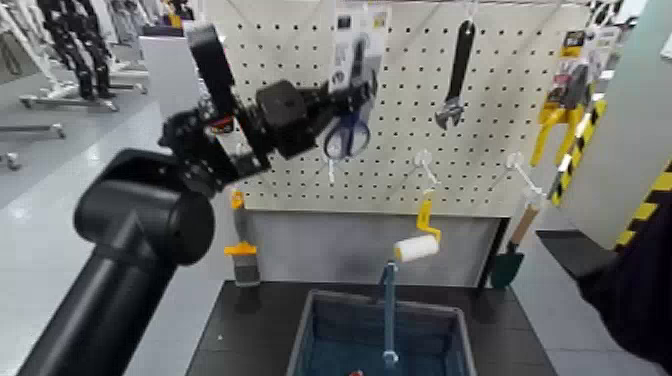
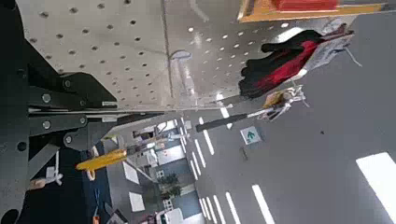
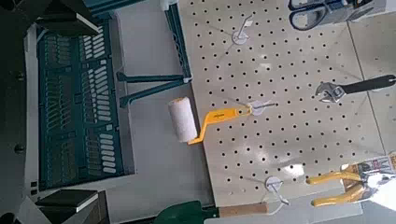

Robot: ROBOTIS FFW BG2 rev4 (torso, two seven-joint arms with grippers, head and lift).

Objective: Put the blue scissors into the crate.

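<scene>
The left gripper is up by the pegboard and holding the blue scissors by their white card, off the hook, high above the crate on the dark table. Its fingers are pinching the card. The carded scissors probably need lowering next. A black wrench is hanging near, yellow-handled pliers farther off; a paint roller is hanging from the board and the crate's handle post is rising from the bin. The right arm is waiting low at the right edge, gripper unseen.
</scene>
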